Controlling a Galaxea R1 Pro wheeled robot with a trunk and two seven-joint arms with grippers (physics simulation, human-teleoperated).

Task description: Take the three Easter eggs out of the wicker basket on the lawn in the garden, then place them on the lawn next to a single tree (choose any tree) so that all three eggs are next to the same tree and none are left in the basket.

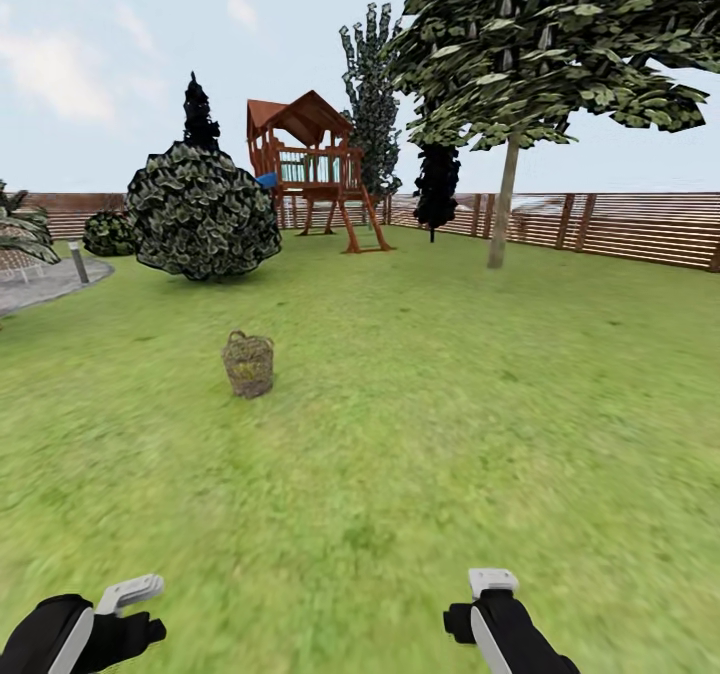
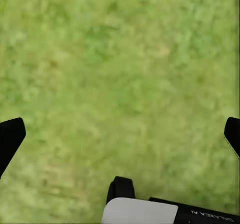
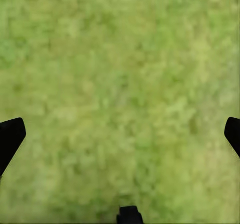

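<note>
Wicker basket (image 1: 248, 364) stands on lawn (image 1: 450, 404) (hands well apart).

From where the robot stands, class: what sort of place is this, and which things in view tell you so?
Most likely a fenced back garden: a wide lawn, a brown slatted fence along its far edge, a wooden playhouse and a tall tree. A wicker basket stands on the grass.

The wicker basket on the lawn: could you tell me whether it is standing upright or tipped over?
Upright. In the head view the wicker basket stands on the lawn with its rim and loop handle on top. Its contents cannot be seen from here.
</note>
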